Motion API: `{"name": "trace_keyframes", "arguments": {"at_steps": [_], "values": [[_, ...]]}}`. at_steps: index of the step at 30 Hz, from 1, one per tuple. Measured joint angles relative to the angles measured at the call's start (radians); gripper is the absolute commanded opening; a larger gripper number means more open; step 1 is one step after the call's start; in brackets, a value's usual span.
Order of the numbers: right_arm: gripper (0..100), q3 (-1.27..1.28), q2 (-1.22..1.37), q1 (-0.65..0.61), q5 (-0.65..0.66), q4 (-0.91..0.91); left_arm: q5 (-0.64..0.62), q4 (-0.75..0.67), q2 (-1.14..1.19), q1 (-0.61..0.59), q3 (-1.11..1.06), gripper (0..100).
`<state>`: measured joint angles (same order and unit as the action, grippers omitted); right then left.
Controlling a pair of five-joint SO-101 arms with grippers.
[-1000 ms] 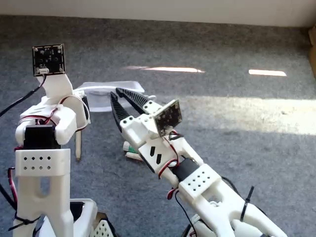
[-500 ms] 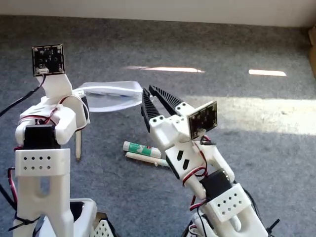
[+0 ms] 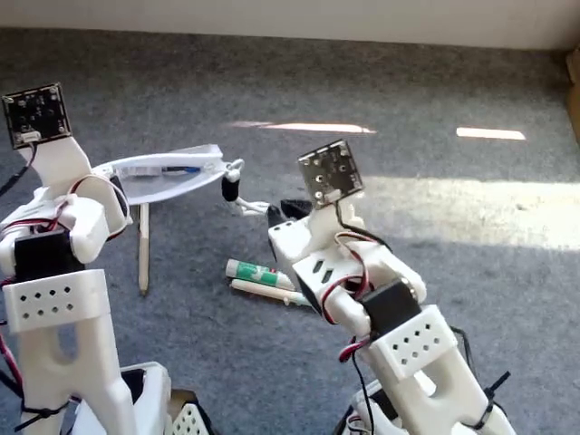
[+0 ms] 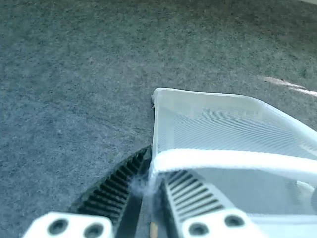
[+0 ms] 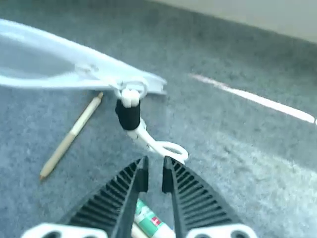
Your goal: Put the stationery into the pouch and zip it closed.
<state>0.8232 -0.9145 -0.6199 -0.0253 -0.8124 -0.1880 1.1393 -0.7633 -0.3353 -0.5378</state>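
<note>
Over grey carpet [image 3: 435, 118]: grips the pouch [image 3: 168, 177] by its corner in the left gripper [image 4: 150, 166], clamped tight and lifted, likely to keep the zip taut (a pen [image 3: 177, 169] inside, it seems). Hangs the right gripper [image 5: 154, 166], barely parted and empty, near the zip pull [image 5: 130, 111]. Leaves pencil [image 3: 143, 249] and glue stick [image 3: 258, 272] out on the carpet.

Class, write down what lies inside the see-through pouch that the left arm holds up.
Through the pouch wall a pen with a blue section shows, lying lengthwise. The end pinched in the left gripper sits behind that arm, so anything there is hidden.
</note>
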Motion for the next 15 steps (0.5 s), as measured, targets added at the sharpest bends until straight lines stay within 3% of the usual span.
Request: {"name": "trace_keyframes", "arguments": {"at_steps": [9,15], "values": [[6.0,-0.026,0.193,-0.106,0.037,-0.058,0.000,0.000,0.000,-0.035,0.000,1],[15.4,-0.026,0.322,-0.183,0.043,-0.058,0.000,0.000,0.000,-0.038,0.000,1]]}}
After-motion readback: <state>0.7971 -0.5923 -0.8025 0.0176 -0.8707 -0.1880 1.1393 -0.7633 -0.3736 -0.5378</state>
